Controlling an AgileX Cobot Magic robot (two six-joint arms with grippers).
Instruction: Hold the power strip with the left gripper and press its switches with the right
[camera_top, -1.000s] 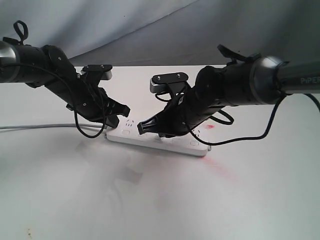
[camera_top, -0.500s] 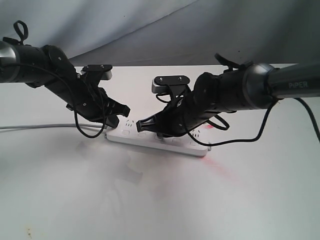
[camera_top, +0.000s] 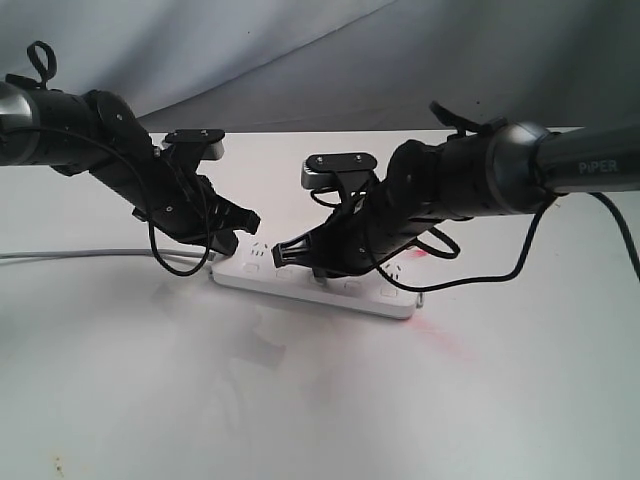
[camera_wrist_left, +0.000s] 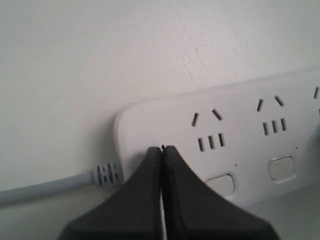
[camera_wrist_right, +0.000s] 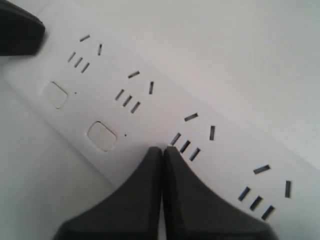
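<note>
The white power strip (camera_top: 345, 292) lies flat on the white table, its grey cord (camera_top: 80, 253) running off to the left. My left gripper (camera_top: 250, 222) is shut, and its closed tip (camera_wrist_left: 161, 148) rests on the strip's cord end (camera_wrist_left: 145, 125) beside the first socket. My right gripper (camera_top: 280, 254), on the PiPER arm, is also shut. Its tip (camera_wrist_right: 162, 149) touches the strip (camera_wrist_right: 150, 65) just past the second switch (camera_wrist_right: 102, 136), next to the third socket. The first switch (camera_wrist_right: 55, 95) is also uncovered. The third switch is hidden under the jaws.
A grey cloth backdrop (camera_top: 300, 60) hangs behind the table. Faint red glows tint the table (camera_top: 445, 345) near the strip's right end. The right arm's black cable (camera_top: 500, 278) loops over the table to the right of the strip.
The right arm has shifted a little and dipped, its shut tip staying on the strip's middle. The left arm has not moved.
</note>
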